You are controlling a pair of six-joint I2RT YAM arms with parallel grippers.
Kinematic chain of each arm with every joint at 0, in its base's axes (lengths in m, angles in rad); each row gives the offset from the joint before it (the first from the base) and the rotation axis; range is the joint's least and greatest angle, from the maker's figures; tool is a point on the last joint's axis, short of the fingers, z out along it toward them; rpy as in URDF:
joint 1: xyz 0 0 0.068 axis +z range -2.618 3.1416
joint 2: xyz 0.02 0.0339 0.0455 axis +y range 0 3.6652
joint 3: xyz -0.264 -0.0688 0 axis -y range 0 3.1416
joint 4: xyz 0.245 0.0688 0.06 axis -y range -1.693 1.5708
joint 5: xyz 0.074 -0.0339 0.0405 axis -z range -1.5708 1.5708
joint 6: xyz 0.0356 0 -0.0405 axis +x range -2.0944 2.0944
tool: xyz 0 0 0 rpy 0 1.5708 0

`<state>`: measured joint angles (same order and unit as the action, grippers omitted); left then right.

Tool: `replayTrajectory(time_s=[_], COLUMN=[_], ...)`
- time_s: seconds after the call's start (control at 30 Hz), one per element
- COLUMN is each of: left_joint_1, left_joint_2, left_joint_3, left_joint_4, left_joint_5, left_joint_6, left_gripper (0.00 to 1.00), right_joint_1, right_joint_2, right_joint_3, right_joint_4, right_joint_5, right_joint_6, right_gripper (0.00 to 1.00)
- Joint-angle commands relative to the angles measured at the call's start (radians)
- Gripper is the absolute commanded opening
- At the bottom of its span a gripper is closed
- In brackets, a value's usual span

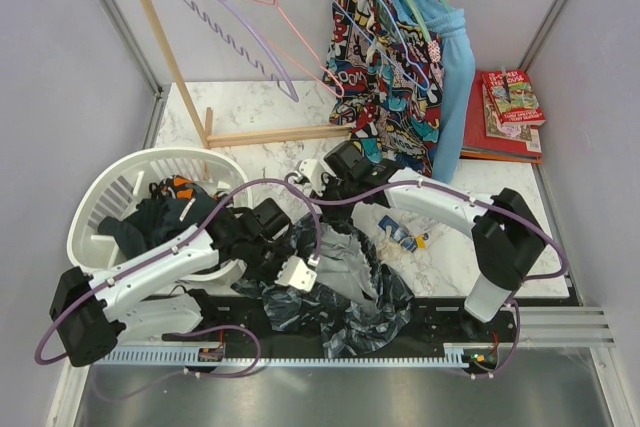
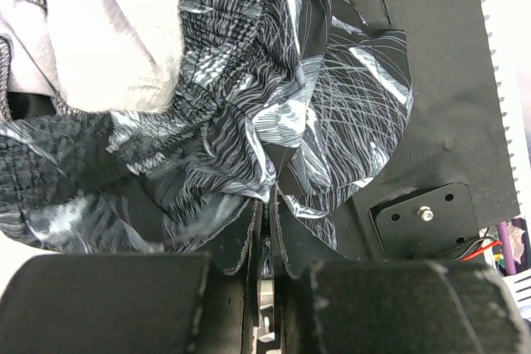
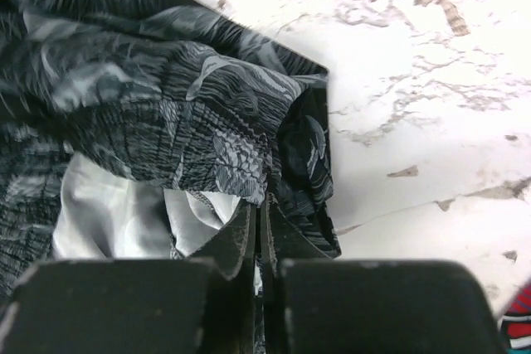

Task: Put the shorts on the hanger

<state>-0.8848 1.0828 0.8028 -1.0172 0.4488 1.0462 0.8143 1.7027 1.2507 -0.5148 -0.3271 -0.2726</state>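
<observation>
While shorts lie outside, basket holds clothes.

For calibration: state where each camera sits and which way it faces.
Top external: above and behind the bases, looking down on the table; left arm and right arm show.
Left wrist: on the left arm, looking along the left claw, shut on the shorts.
Right wrist: on the right arm, looking along the right claw, shut on the shorts.
Shared: both wrist views show the shorts.
</observation>
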Motion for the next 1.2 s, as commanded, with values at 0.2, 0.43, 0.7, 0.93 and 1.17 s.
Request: replayTrajectory(time_s=[0.2,0.43,0.7,0.93,1.17], left_joint_1=[0.121,0.121,-0.157,-0.169,-0.237], left_joint_2=[0.003,-0.036,0.083,0.092,0.169], left_joint_3=[0.18,0.287,0.268,0.113,0.009], left_joint_4=[0.199,0.417,0.506,0.745,1.049], left_joint_5=[0.054,0.252,-0.094,-0.102,-0.284], left_joint_6=[-0.319,-0.518,-0.665,-0.997,-1.138], left_gripper=[0.14,0.76,0.73,0.73,0.78], right_joint_1=[-0.309,-0.46,-0.46,-0.46,-0.461], right_joint_2=[-0.185,-0.365,-0.517,-0.578,-0.566], right_joint_3=[0.156,0.138,-0.051,-0.057,-0.076], right_joint_4=[0.006,0.009,0.163,0.171,0.145], right_joint_5=[-0.205,-0.247,-0.164,-0.052,0.014], right_joint_6=[0.421,0.687,0.929,0.969,1.029], right_gripper=[0.0,0.0,0.0,0.0,0.0])
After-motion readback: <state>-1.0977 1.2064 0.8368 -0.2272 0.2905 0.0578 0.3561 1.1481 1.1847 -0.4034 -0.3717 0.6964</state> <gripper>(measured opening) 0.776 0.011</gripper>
